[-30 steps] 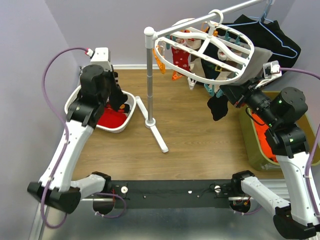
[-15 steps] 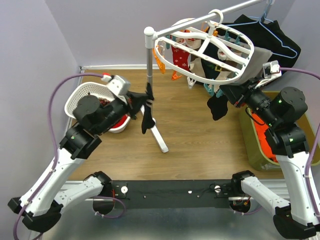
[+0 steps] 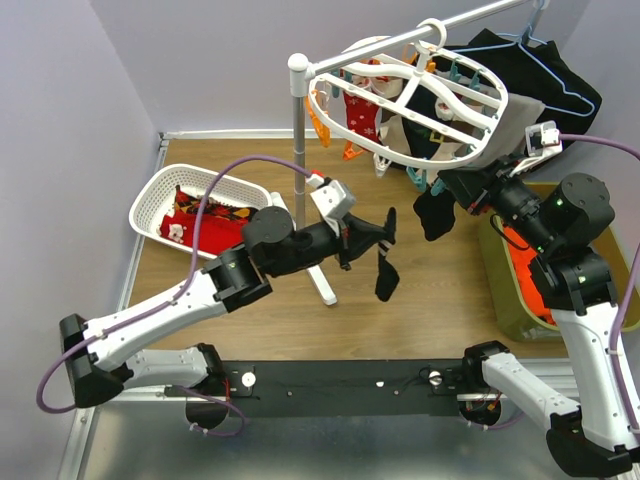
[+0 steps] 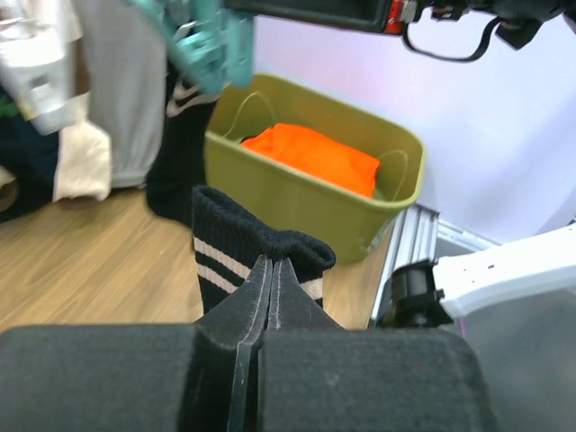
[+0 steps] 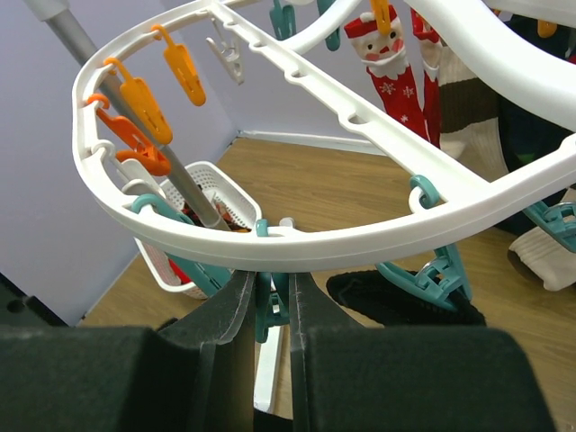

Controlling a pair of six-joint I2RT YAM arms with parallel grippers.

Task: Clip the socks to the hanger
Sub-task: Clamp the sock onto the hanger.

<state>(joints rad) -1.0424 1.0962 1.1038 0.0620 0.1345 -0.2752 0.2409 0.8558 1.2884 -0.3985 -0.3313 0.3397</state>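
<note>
The white oval hanger (image 3: pixel 412 92) hangs from the rail with several socks clipped on, among them a red festive sock (image 3: pixel 362 115). My left gripper (image 3: pixel 378 232) is shut on the cuff of a black sock with pale stripes (image 3: pixel 385 275), held in mid-air below the hanger's near rim; the sock shows in the left wrist view (image 4: pixel 236 241) at the gripper (image 4: pixel 272 264). My right gripper (image 5: pixel 270 286) is shut on a teal clip (image 5: pixel 271 306) under the hanger rim (image 5: pixel 360 238). Another black sock (image 3: pixel 435 215) hangs from a clip beside it.
A white lattice basket (image 3: pixel 160 190) with red socks (image 3: pixel 215 228) sits at left. The white stand pole (image 3: pixel 298 150) and its foot (image 3: pixel 320 275) are in the middle. An olive bin (image 4: pixel 387 193) with orange cloth (image 4: pixel 310 155) stands at right. A black garment (image 3: pixel 560 85) hangs behind.
My left arm has swung from the basket rightward past the stand pole, carrying the black sock to mid-floor below the hanger. The right arm has not moved.
</note>
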